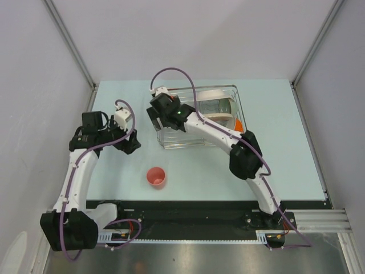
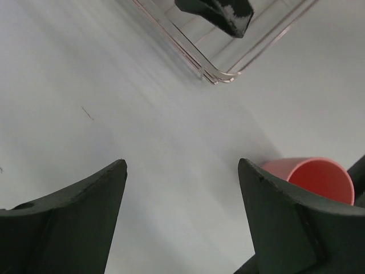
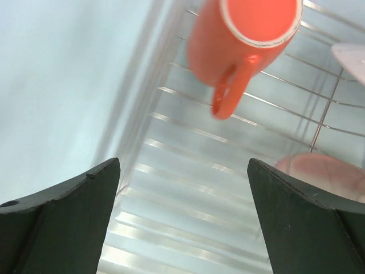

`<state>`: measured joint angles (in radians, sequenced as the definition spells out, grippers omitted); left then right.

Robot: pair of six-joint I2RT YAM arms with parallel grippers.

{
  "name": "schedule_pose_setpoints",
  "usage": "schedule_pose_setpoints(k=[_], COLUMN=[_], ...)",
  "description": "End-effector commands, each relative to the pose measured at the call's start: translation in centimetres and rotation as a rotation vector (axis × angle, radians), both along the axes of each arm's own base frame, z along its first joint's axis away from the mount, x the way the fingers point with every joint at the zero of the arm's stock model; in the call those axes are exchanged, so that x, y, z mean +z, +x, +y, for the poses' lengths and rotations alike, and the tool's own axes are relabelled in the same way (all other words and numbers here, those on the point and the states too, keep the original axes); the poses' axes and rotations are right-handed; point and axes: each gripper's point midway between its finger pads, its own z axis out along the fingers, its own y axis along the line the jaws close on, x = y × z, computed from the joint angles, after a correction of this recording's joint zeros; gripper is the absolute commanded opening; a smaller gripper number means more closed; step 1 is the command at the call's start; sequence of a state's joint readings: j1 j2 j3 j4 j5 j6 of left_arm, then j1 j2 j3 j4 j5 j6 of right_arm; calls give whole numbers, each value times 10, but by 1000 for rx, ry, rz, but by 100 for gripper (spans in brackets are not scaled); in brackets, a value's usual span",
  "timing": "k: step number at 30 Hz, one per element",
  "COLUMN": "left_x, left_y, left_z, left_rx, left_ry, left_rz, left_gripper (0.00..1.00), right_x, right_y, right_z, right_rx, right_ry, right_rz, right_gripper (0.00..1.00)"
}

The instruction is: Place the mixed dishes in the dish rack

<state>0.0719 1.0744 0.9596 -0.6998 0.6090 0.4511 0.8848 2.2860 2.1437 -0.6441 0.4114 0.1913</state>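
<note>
The silver wire dish rack [image 1: 171,140] stands at the table's middle back in a clear tray. It holds upright plates [image 1: 212,93], a pale bowl [image 1: 215,107] and the orange-red mug [image 1: 239,124]. My right gripper [image 1: 159,119] hovers open and empty over the rack's left end. Its wrist view shows the rack wires [image 3: 188,182], the mug [image 3: 239,40] standing upside down and a pink plate [image 3: 322,171]. The pinkish cup [image 1: 155,177] stands upright on the table in front of the rack. My left gripper [image 1: 130,144] is open and empty, left of the cup [image 2: 319,180].
The table [image 1: 285,160] is pale blue-green with walls on three sides. The rack tray's near-left corner [image 2: 219,74] lies just ahead of my left gripper [image 2: 181,162]. A black rail [image 1: 194,214] runs along the near edge by the arm bases.
</note>
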Motion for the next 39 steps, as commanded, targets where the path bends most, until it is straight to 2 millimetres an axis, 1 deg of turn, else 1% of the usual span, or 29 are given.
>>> schedule_pose_setpoints(k=[1,2,3,4,5,6,7,10,13,14,17,18,19,23,24,25,28,31,32,35,36,38,39], left_x=[3,-3,-7,-9,-17,-21,-30,-42,-53,-56,-63,-65,-67,-74,-76,-76,-81,-93,-97,-112,-119,-126,-130], left_y=[-39,-48,-52,-58,-66,-69,-73,-79,-85,-87,-86,-85,-84,-82,-82,-82,-80,-79,-79,-78,-78,-79,-79], left_z=[-13,-16,-15,-20,-23,-24,-27,-32,-36,-36,-36,-37,-39,-48,-51,-55,-64,-69,-70,-72,-72,-72,-71], left_rx=[-178,-203,-208,-246,-269,-279,-301,-327,-360,-367,-383,-387,-394,-416,-415,-429,-446,-455,-459,-474,-484,-501,-506], left_ry=[64,76,85,97,106,117,137,173,193,198,224,224,223,222,219,218,226,244,250,282,295,310,317], left_rz=[20,48,59,54,75,79,93,105,133,144,157,159,166,183,196,189,187,201,202,221,240,254,266], left_gripper=[83,82,82,81,81,80,79,79,79,79,78,78,78,77,77,77,77,75,73,58,48,37,24], right_x=[109,117,122,134,138,140,147,152,161,168,174,176,179,179,175,176,168,161,160,153,152,149,149], right_y=[-39,-44,-51,-56,-60,-63,-70,-83,-90,-93,-100,-103,-103,-113,-116,-117,-119,-120,-120,-121,-122,-121,-121], right_z=[7,8,12,10,10,11,9,5,-1,-7,-17,-26,-30,-50,-57,-60,-74,-84,-87,-95,-97,-103,-105], right_rx=[35,46,68,70,78,87,94,104,106,103,90,74,67,35,27,16,-9,-29,-39,-61,-66,-83,-87], right_ry=[162,177,192,217,229,243,259,286,319,331,342,346,355,373,368,381,377,372,370,348,343,341,342], right_rz=[-116,-121,-115,-115,-112,-103,-105,-102,-104,-109,-115,-120,-129,-136,-135,-137,-128,-123,-124,-121,-118,-113,-111], right_gripper=[100,100,100,100,100,100,100,100,100,100,100,100,100,100,100,100,100,100,100,99,98,98,99])
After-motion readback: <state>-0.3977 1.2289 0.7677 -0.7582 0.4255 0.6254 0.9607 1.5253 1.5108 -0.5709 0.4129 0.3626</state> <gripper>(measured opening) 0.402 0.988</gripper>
